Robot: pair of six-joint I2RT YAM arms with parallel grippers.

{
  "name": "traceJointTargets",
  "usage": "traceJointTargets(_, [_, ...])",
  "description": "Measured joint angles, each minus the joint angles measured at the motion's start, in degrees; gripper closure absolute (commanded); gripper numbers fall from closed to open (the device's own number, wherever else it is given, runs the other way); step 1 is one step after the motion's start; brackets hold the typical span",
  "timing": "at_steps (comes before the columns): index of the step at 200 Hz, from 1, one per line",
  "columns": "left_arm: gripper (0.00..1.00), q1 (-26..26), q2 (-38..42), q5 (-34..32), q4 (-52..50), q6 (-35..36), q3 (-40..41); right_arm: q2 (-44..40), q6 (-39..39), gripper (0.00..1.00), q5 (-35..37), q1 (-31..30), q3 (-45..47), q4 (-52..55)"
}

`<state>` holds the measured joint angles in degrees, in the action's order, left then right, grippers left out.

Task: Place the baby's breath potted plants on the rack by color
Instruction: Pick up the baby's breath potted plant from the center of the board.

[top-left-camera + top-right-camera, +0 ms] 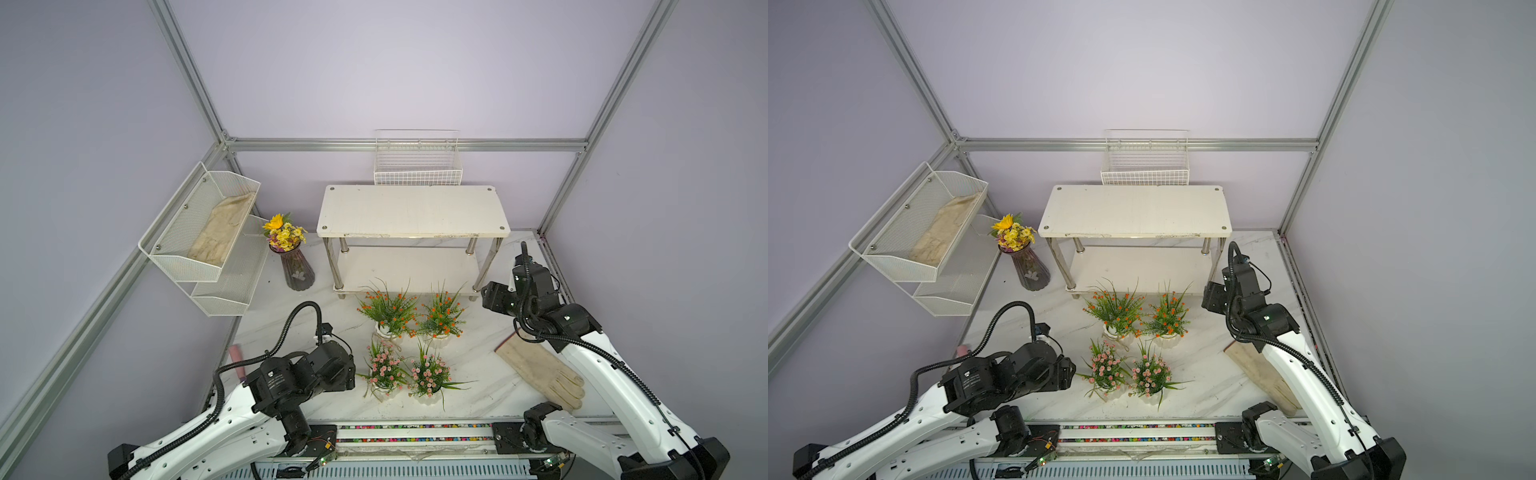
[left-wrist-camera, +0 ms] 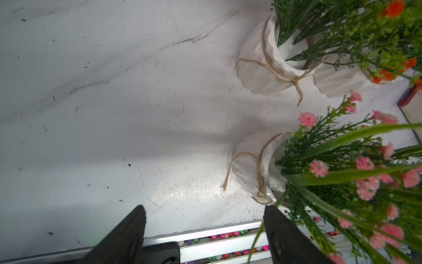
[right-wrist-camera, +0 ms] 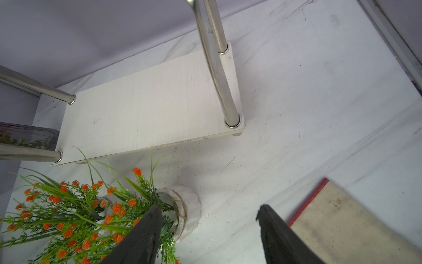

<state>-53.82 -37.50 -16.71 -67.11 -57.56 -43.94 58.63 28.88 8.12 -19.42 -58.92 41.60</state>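
overhead stereo pair, wrist cameras close, downward

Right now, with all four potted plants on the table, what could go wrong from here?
The pink plants and orange plants stand packed together with leaves overlapping, so lifting one could drag or tip a neighbour.
A leaf crosses the open left jaws, so they might pinch foliage, not the pot.
Tall leaves could catch the top board of the rack.

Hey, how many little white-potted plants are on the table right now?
4. Two orange plants stand side by side just before the rack; two pink plants stand side by side nearer the robot. None seems hidden.
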Motion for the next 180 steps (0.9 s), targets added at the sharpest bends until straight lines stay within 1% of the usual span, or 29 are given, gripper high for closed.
traceJointTargets(17, [0.17,0.0,3.13,-1.27,-1.86,-1.68,0.0,-0.04,0.02,0.3,0.0,0.0,0.0,0.0])
traceJointTargets(29, [0.16,0.0,3.19,-1.88,-2.95,-2.54,0.0,-0.17,0.02,0.3,0.0,0.0,0.0,0.0])
traceJointTargets(44, [0.14,0.0,0.2,-2.19,-3.91,-3.54,0.0,-0.46,0.02,0.3,0.02,0.0,0.0,0.0])
traceJointTargets(67, [0.14,0.0,-6.01,-2.82,-4.31,-4.63,0.0,-0.9,0.02,0.3,0.04,0.0,0.0,0.04])
traceJointTargets(83, [0.12,0.0,-7.54,-3.61,-4.46,-5.42,0.0,-1.2,0.02,0.29,0.11,0.0,0.04,0.04])
traceJointTargets(107, [0.1,0.0,-2.82,-4.92,-3.98,-5.92,0.0,-1.99,0.02,0.29,0.09,0.0,1.2,-0.02])
traceJointTargets(125, [0.13,0.0,0.76,-4.74,-2.05,-5.38,0.0,-1.97,0.04,0.29,-0.04,0.0,2.05,-0.02])
traceJointTargets(136, [0.16,0.0,1.07,-4.17,-0.63,-4.7,0.0,-1.79,0.04,0.29,-0.09,0.0,2.27,-0.02])
traceJointTargets(151, [0.17,0.0,-1.14,-2.91,1.22,-3.41,0.0,-1.51,0.04,0.3,-0.13,0.0,2.27,-0.22])
traceJointTargets(180, [0.22,0.0,-9.35,-0.5,4.37,-0.85,0.0,-1.53,0.07,0.3,-0.15,0.0,2.27,-0.48])
